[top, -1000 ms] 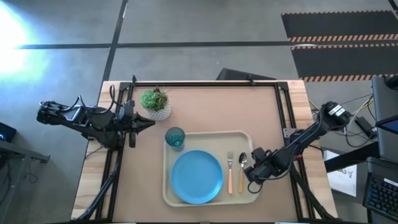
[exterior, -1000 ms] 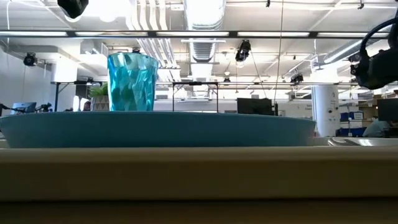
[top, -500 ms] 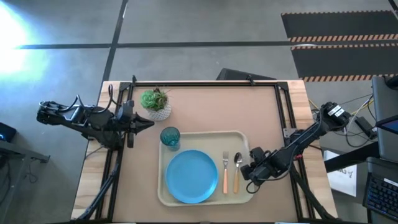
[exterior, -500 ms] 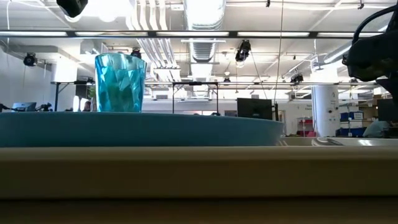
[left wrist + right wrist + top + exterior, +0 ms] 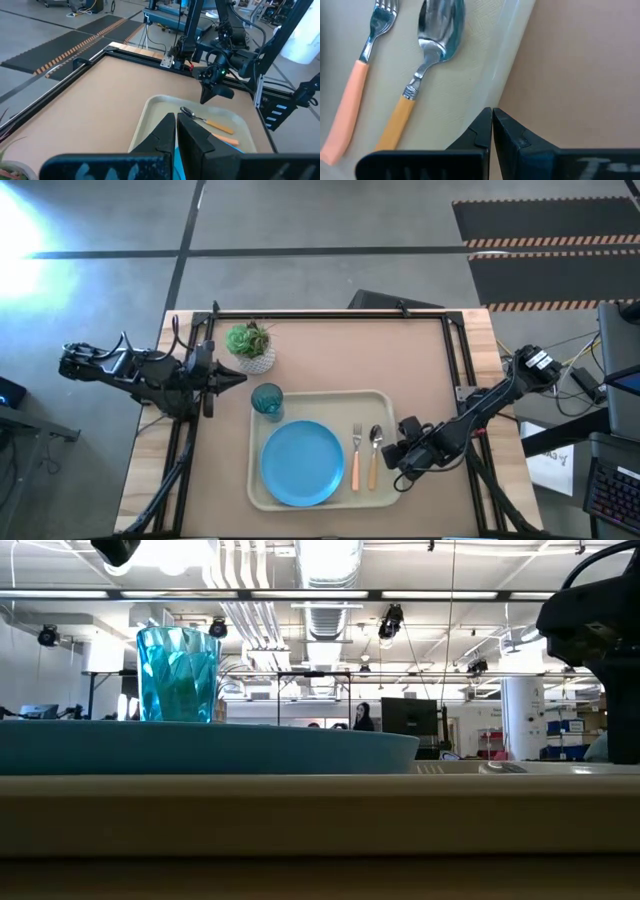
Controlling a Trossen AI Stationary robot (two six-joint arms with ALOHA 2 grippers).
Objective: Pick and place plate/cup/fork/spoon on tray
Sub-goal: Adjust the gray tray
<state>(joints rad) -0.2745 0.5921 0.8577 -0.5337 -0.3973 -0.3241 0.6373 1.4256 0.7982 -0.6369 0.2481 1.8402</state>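
Four items — sky-blue round plate (image 5: pixel 296 463), teal translucent cup (image 5: pixel 266 400), orange-handled fork (image 5: pixel 355 454), tan-handled spoon (image 5: pixel 374 453) — sit on the cream rectangular tray (image 5: pixel 322 405), which slid toward 9 o'clock as the clenched right gripper (image 5: pixel 392 457) pushed its 3 o'clock rim; task looks complete.

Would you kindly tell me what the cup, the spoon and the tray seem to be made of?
The cup looks like translucent teal plastic, perhaps glass: light passes through its faceted wall. The spoon has a shiny metal bowl that mirrors its surroundings, and a matte orange-tan handle, probably plastic. The tray seems to be cream plastic with a finely textured, low-sheen surface and a moulded raised rim.
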